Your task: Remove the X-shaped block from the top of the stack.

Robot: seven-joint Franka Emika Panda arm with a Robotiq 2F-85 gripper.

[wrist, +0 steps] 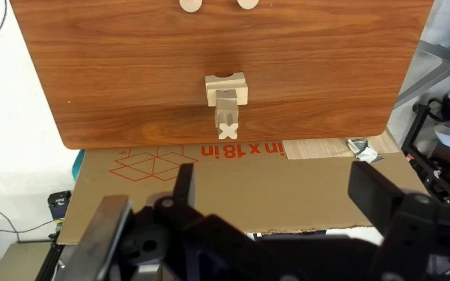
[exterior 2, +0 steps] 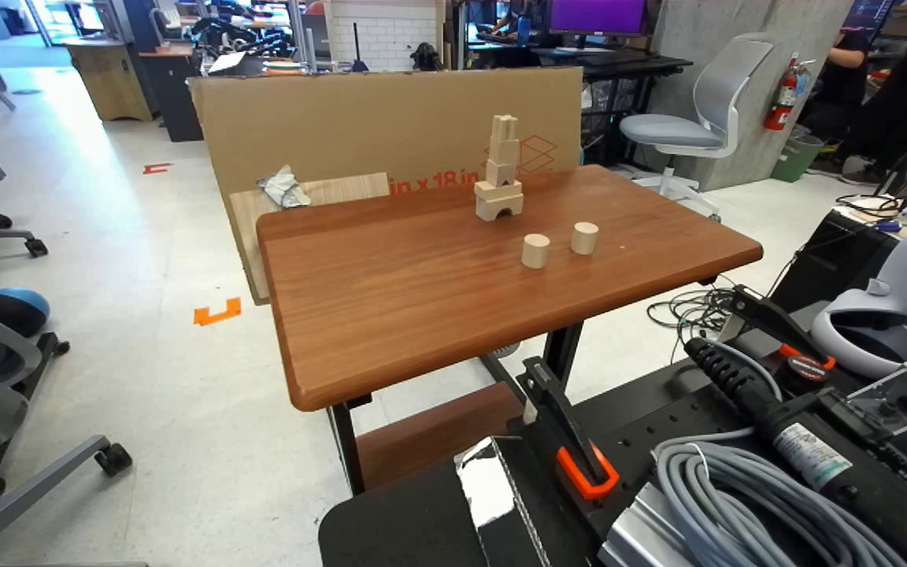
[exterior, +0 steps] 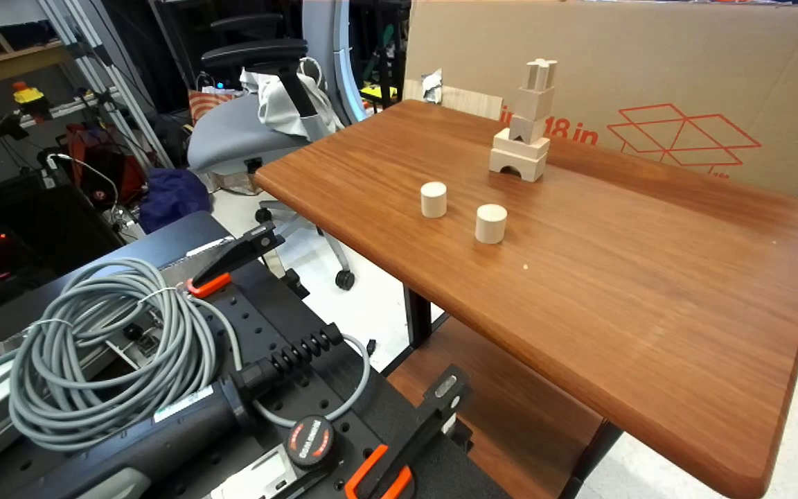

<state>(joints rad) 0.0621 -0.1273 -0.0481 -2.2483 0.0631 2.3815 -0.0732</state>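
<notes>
The X-shaped block [exterior: 541, 75] stands upright on top of the stack [exterior: 518, 163] of pale wood blocks, near the table's cardboard side. Both show in an exterior view, the X-shaped block [exterior 2: 505, 127] above the stack [exterior 2: 498, 206]. The stack has an arch-shaped base, a flat block and squarish blocks above. In the wrist view the X-shaped block [wrist: 228, 131] shows its cross outline from above, over the stack [wrist: 226, 84]. My gripper [wrist: 272, 171] is open and empty, with its fingers wide apart. In the wrist view it lies below and right of the X-shaped block, not touching it. Neither exterior view shows the gripper.
Two short wooden cylinders [exterior: 433, 199] [exterior: 490, 224] stand apart on the brown table [exterior: 648, 277]. A big cardboard box [exterior: 690, 69] stands along the table edge just behind the stack. A black bench with clamps and coiled cable [exterior: 115, 346] lies across a gap.
</notes>
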